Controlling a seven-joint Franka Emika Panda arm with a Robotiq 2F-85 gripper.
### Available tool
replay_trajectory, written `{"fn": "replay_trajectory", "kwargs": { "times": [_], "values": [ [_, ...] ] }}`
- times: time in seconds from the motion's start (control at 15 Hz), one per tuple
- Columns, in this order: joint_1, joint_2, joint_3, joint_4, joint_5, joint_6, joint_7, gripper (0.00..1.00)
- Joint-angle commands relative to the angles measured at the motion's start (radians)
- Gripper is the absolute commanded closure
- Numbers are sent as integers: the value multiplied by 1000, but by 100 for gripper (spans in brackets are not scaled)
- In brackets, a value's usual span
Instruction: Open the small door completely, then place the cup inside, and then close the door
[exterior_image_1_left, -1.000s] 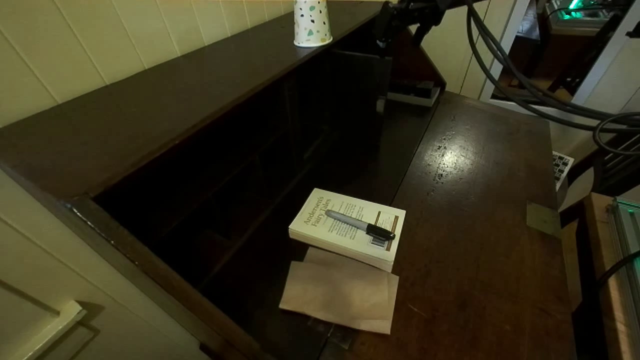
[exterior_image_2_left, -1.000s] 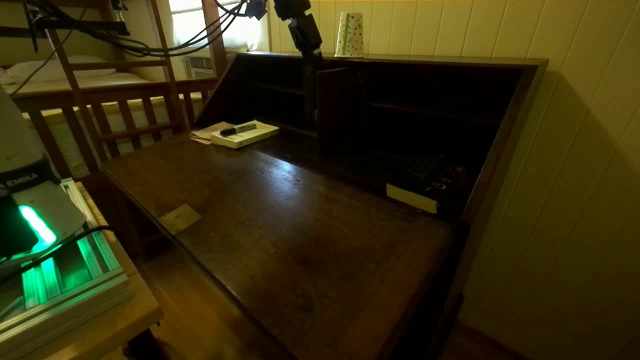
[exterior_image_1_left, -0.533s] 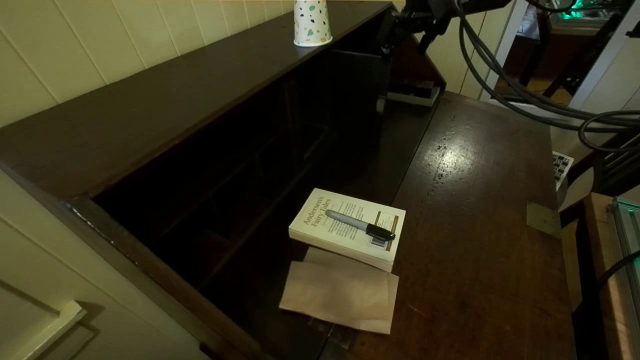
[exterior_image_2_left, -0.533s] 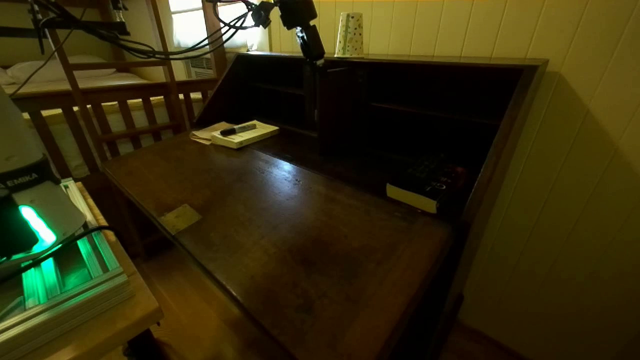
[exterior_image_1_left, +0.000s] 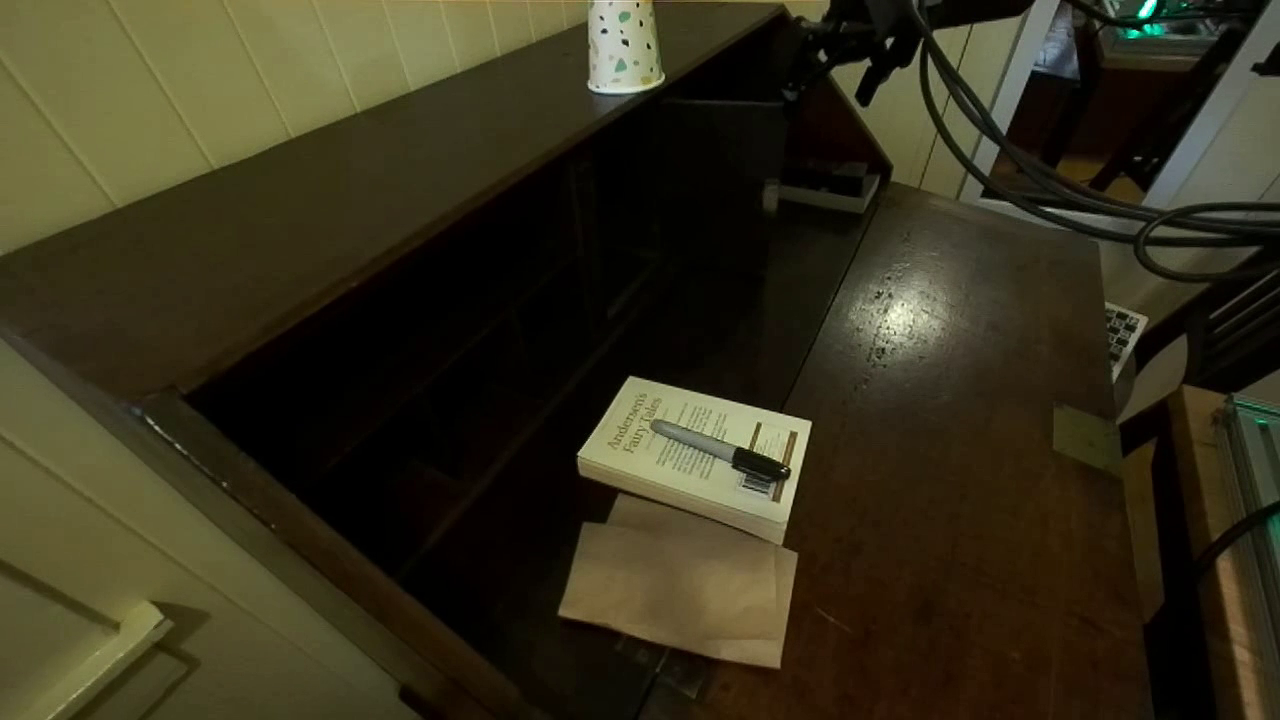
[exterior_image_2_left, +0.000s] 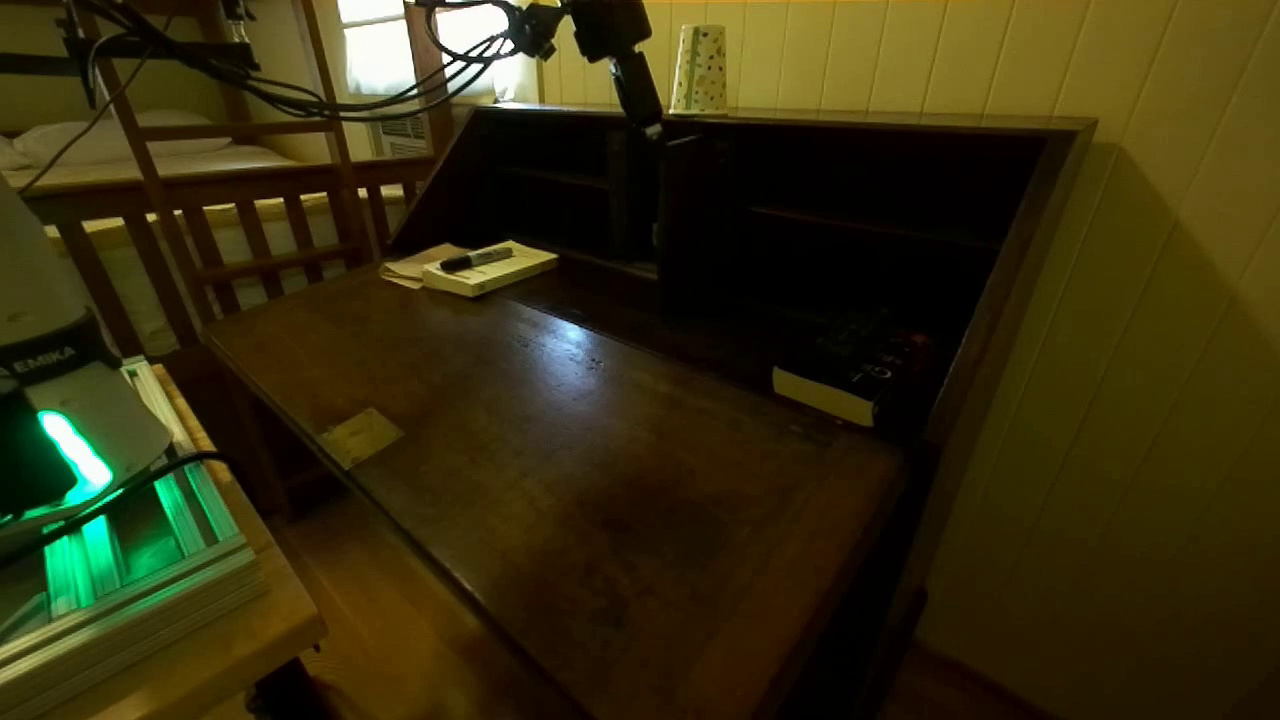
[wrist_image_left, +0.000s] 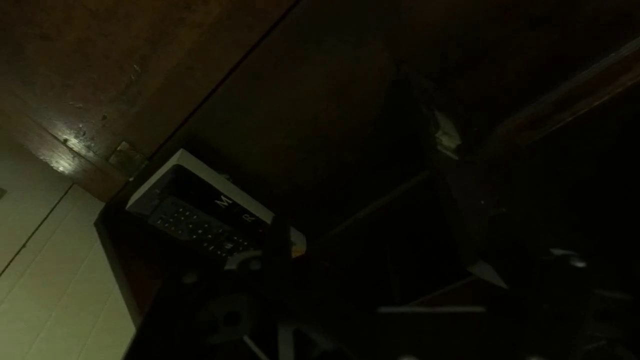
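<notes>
The small door (exterior_image_2_left: 692, 225), a dark panel, stands swung out from the desk's compartments. It also shows in an exterior view as a dark shape (exterior_image_1_left: 722, 165) with a pale spot near its free edge. My gripper (exterior_image_1_left: 828, 98) is at the door's top free corner with its fingers apart. One fingertip appears against that corner; contact is hard to make out. In the dark wrist view my gripper (wrist_image_left: 384, 257) straddles a gap with nothing visibly held. The white speckled cup (exterior_image_2_left: 700, 70) rests upside down on the desk's top ledge, beside the door; the wrist view does not include it.
A white book (exterior_image_1_left: 690, 460) with a marker (exterior_image_1_left: 720, 450) on it lies beside brown paper (exterior_image_1_left: 680, 595) on the desk. A thick black book (exterior_image_2_left: 840, 375) sits at the far end, a remote (wrist_image_left: 200, 227) on it. Dark shelves (exterior_image_2_left: 870, 225) flank the door.
My gripper has moved to the right in both exterior views, its fingers still apart. The small door's free edge has shifted right with it, swinging farther out. The cup has not moved.
</notes>
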Motion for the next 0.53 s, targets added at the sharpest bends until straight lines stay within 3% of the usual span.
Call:
{"fn": "replay_trajectory", "kwargs": {
  "times": [0.0, 0.47],
  "values": [
    [-7, -6, -7, 24, -37, -15, 64, 0],
    [3, -146, 40, 71, 12, -186, 65, 0]
  ]
}}
